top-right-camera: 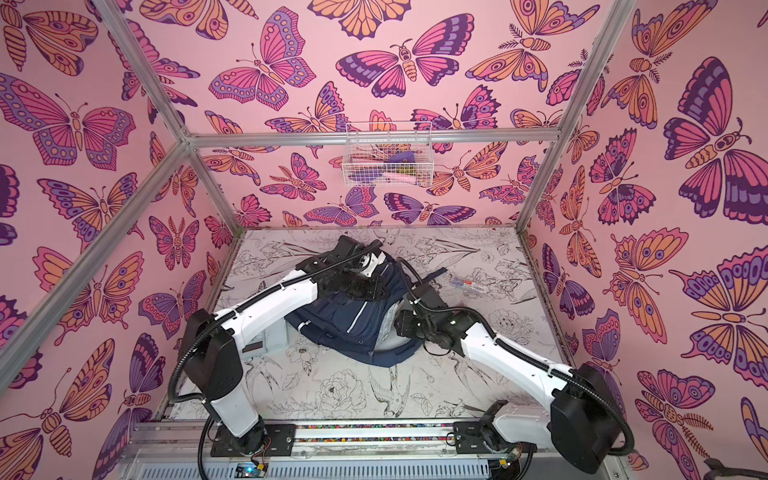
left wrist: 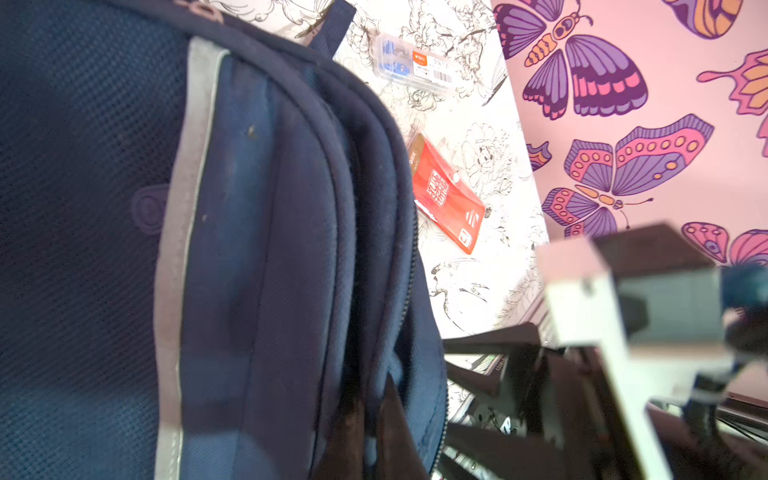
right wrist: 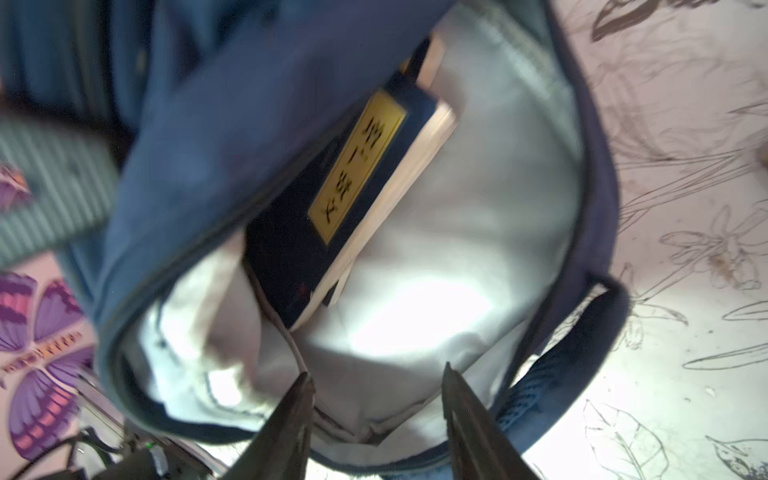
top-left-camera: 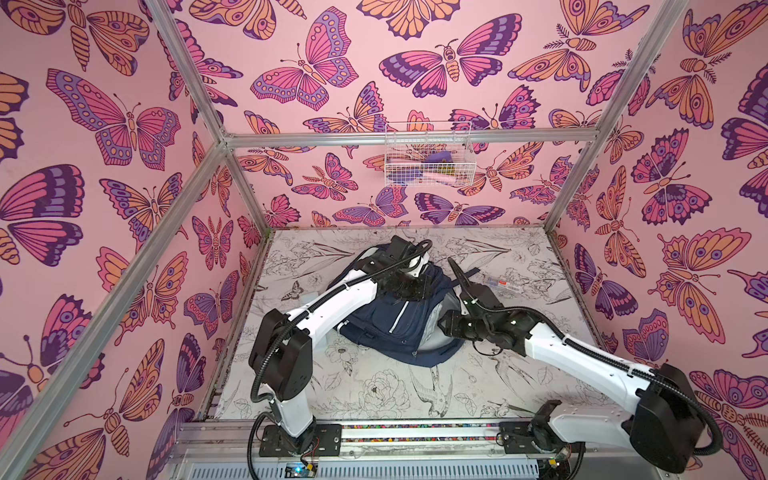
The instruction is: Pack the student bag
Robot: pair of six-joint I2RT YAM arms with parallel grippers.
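The student bag (top-left-camera: 390, 328) is lying in the middle of the flower-printed table (top-left-camera: 374, 395) in both top views, its navy front with the pale stripe facing up and its mouth turning toward the right arm's side. The left gripper (top-left-camera: 409, 291) is resting on top of the bag (top-right-camera: 345, 320), and in the left wrist view its dark fingers (left wrist: 370, 419) are sitting closed tight in the folds beside the zip, pinching the bag's fabric (left wrist: 249, 249). In the right wrist view the upper flap (right wrist: 208, 166) is standing raised off the lower edge, so the main compartment is gaping and showing its pale grey lining (right wrist: 478, 208). A navy book (right wrist: 291, 257) with a yellow label (right wrist: 357, 166) is lying inside against that lining, tilted, with its page edges facing out. The right gripper (right wrist: 377, 372) is hovering just at the mouth, its jaws standing apart at a middling width with nothing between them; in a top view it (top-left-camera: 444, 326) is pointing into the bag's open side. A dark carry loop (right wrist: 573, 353) is curving beside the opening. On the table beyond the bag, a clear plastic case (left wrist: 411, 62) with blue contents and a red packet (left wrist: 449, 199) are lying near each other. A white wire basket (top-left-camera: 428, 153) is hanging on the back wall, holding several small items too small to tell apart.
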